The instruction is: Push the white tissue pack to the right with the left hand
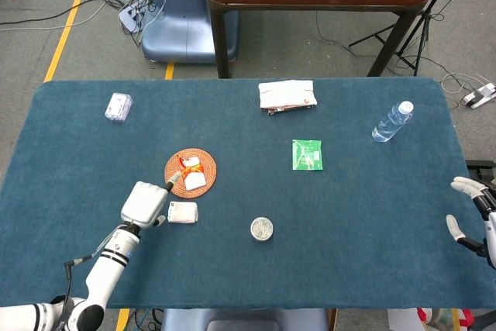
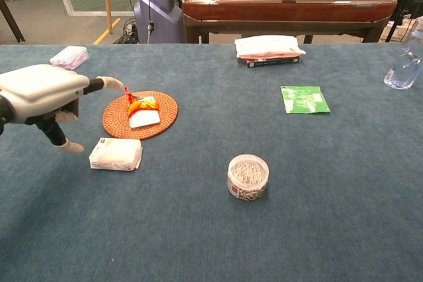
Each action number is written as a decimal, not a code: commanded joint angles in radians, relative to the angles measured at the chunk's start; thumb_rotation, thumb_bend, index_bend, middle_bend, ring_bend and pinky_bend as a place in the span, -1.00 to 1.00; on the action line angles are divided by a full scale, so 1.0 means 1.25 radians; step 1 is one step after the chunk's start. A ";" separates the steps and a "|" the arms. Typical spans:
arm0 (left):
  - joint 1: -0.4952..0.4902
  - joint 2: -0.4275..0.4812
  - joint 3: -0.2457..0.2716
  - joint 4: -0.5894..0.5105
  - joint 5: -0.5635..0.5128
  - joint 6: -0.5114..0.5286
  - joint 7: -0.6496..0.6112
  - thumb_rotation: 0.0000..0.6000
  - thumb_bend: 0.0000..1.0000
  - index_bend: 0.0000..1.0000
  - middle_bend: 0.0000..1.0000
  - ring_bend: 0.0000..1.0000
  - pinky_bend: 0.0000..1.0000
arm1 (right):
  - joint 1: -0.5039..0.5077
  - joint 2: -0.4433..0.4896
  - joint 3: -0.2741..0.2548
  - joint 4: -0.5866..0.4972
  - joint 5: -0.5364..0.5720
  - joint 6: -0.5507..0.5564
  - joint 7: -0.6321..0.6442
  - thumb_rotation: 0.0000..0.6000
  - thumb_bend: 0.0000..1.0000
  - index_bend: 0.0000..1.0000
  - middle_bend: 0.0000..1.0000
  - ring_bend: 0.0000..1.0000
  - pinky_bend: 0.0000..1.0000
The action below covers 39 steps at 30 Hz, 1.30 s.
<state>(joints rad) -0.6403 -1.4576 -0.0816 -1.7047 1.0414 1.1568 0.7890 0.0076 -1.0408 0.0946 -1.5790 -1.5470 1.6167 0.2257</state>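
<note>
Left hand [image 2: 46,97] apart from flat white plastic tissue pack [image 2: 116,154], holding nothing, fingers spread; risks clipping round woven coaster [image 2: 140,114] when re-engaging.

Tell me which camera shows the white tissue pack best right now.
The chest view: the white rectangular tissue pack fills more of the frame, lying flat and apart from the left hand. The head view shows it small from above.

The counter [image 1: 372,215] carries one tissue pack [image 1: 183,212], one woven mat [image 1: 190,172], one jar [image 1: 262,229], one green packet [image 1: 307,154], one bottle [image 1: 392,122], and two wrapped packs [image 1: 118,106] [image 1: 287,94].
</note>
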 commanded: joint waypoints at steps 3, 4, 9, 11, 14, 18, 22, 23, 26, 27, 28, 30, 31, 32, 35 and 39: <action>-0.006 -0.002 -0.010 0.039 -0.021 -0.014 -0.015 1.00 -1.00 -0.84 1.00 0.80 1.00 | 0.002 -0.001 0.000 -0.001 0.002 -0.003 -0.004 1.00 -0.30 -0.43 -0.46 -0.65 -0.39; -0.008 -0.005 -0.013 0.048 -0.027 -0.018 -0.020 1.00 -1.00 -0.84 1.00 0.80 1.00 | 0.002 -0.001 0.000 -0.001 0.003 -0.005 -0.004 1.00 -0.30 -0.43 -0.46 -0.65 -0.39; -0.018 -0.018 -0.018 0.077 -0.042 -0.034 -0.025 1.00 -1.00 -0.84 1.00 0.80 1.00 | 0.002 0.000 0.002 0.000 0.008 -0.005 -0.001 1.00 -0.30 -0.43 -0.46 -0.65 -0.38; -0.022 -0.023 -0.017 0.087 -0.046 -0.038 -0.024 1.00 -1.00 -0.84 1.00 0.80 1.00 | 0.001 0.000 0.003 0.001 0.010 -0.004 0.001 1.00 -0.30 -0.43 -0.46 -0.65 -0.39; -0.025 -0.030 -0.020 0.099 -0.055 -0.043 -0.030 1.00 -1.00 -0.84 1.00 0.80 1.00 | 0.000 0.001 0.004 0.001 0.011 -0.004 0.004 1.00 -0.30 -0.43 -0.46 -0.65 -0.39; -0.029 -0.036 -0.018 0.114 -0.064 -0.051 -0.030 1.00 -1.00 -0.84 1.00 0.80 1.00 | -0.001 0.001 0.004 0.002 0.011 -0.002 0.007 1.00 -0.30 -0.43 -0.46 -0.65 -0.38; -0.031 -0.040 -0.015 0.115 -0.065 -0.052 -0.032 1.00 -1.00 -0.84 1.00 0.80 1.00 | -0.001 0.002 0.004 0.002 0.010 -0.002 0.008 1.00 -0.30 -0.43 -0.46 -0.65 -0.38; -0.031 -0.041 -0.014 0.114 -0.065 -0.052 -0.033 1.00 -1.00 -0.84 1.00 0.80 1.00 | -0.001 0.002 0.004 0.002 0.010 -0.002 0.008 1.00 -0.30 -0.43 -0.46 -0.65 -0.39; -0.033 -0.044 -0.013 0.111 -0.067 -0.056 -0.036 1.00 -1.00 -0.84 1.00 0.80 1.00 | -0.001 0.002 0.004 0.002 0.009 0.000 0.008 1.00 -0.30 -0.43 -0.46 -0.65 -0.39; -0.034 -0.044 -0.013 0.110 -0.068 -0.058 -0.039 1.00 -1.00 -0.84 1.00 0.80 1.00 | -0.001 0.002 0.004 0.001 0.009 0.001 0.009 1.00 -0.30 -0.43 -0.46 -0.65 -0.39; -0.035 -0.046 -0.012 0.109 -0.068 -0.060 -0.040 1.00 -1.00 -0.84 1.00 0.80 1.00 | -0.002 0.002 0.004 0.001 0.009 0.002 0.009 1.00 -0.30 -0.43 -0.46 -0.65 -0.38; -0.037 -0.048 -0.013 0.107 -0.070 -0.062 -0.043 1.00 -1.00 -0.84 1.00 0.80 1.00 | -0.002 0.002 0.004 0.001 0.009 0.002 0.009 1.00 -0.30 -0.43 -0.46 -0.65 -0.39; -0.038 -0.051 -0.013 0.107 -0.070 -0.062 -0.043 1.00 -1.00 -0.84 1.00 0.80 1.00 | -0.002 0.002 0.005 0.002 0.010 0.002 0.009 1.00 -0.30 -0.43 -0.46 -0.65 -0.39; -0.040 -0.054 -0.014 0.106 -0.072 -0.063 -0.044 1.00 -1.00 -0.84 1.00 0.80 1.00 | -0.002 0.002 0.004 0.002 0.010 0.002 0.010 1.00 -0.30 -0.43 -0.46 -0.65 -0.39; -0.046 -0.061 -0.017 0.102 -0.076 -0.066 -0.041 1.00 -1.00 -0.84 1.00 0.80 1.00 | -0.002 0.003 0.004 0.002 0.009 0.001 0.011 1.00 -0.30 -0.43 -0.46 -0.65 -0.39; -0.055 -0.070 -0.019 0.096 -0.080 -0.068 -0.035 1.00 -1.00 -0.84 1.00 0.80 1.00 | -0.003 0.003 0.005 0.002 0.009 0.003 0.012 1.00 -0.30 -0.43 -0.46 -0.65 -0.38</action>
<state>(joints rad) -0.7080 -1.5442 -0.1047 -1.5837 0.9428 1.0723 0.7443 0.0041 -1.0368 0.1004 -1.5761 -1.5355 1.6203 0.2414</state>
